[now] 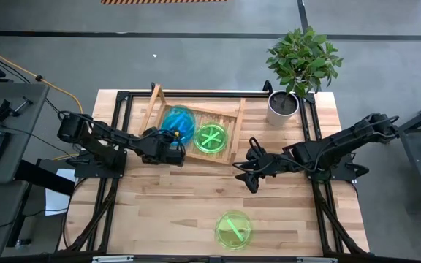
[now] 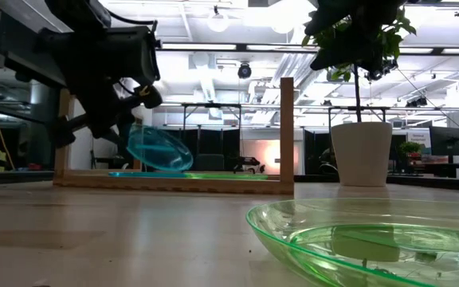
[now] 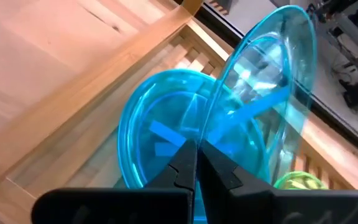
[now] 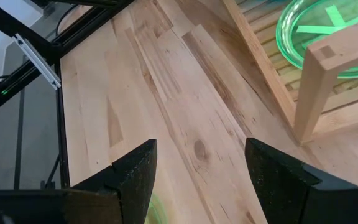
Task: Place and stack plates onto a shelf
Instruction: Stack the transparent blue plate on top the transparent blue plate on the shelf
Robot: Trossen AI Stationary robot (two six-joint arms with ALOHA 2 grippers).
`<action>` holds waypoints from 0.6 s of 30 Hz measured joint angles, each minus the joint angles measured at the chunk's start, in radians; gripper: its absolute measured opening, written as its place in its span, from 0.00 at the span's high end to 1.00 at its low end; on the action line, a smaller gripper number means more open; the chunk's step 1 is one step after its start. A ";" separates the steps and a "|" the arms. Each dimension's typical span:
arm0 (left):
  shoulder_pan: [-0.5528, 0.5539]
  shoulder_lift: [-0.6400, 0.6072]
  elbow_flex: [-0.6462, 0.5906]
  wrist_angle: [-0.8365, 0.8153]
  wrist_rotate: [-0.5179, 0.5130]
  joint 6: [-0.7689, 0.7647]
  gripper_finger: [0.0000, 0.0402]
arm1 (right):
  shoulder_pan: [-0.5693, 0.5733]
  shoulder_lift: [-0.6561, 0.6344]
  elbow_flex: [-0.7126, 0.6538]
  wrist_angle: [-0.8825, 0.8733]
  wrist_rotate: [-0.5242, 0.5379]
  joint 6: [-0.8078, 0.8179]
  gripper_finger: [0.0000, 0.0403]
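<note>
The wooden shelf (image 1: 196,128) lies at the table's far middle. Cyan plates (image 1: 177,124) lie on its left part and a green plate (image 1: 211,139) on its right part. My left gripper (image 1: 172,137) is shut on a cyan plate (image 3: 260,93), held tilted above the cyan plates (image 3: 166,143) in the shelf. Another green plate (image 1: 234,229) rests on the table near the front edge. My right gripper (image 1: 248,175) is open and empty, above the table right of the shelf's near right corner. My left gripper pinches the cyan plate's rim (image 3: 205,140) between its two fingers, at the edge nearest the gripper. The fingers come from the table's left. The plate stands tilted, nearly on edge in the left wrist view, lifted above the cyan plates in the shelf (image 2: 159,149).
A potted plant (image 1: 298,66) in a white pot stands at the table's far right corner. The shelf's raised corner post (image 4: 322,81) stands close to my right gripper. Bare tabletop (image 1: 159,212) lies between the shelf and the front edge.
</note>
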 joint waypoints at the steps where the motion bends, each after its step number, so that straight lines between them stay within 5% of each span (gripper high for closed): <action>1: 0.003 0.000 0.000 0.000 0.000 0.016 1.00 | 0.000 0.000 0.000 0.000 0.000 0.001 0.43; 18: 0.015 0.000 -0.001 -0.038 0.036 0.063 0.86 | 0.000 0.000 0.000 0.000 0.000 0.010 0.43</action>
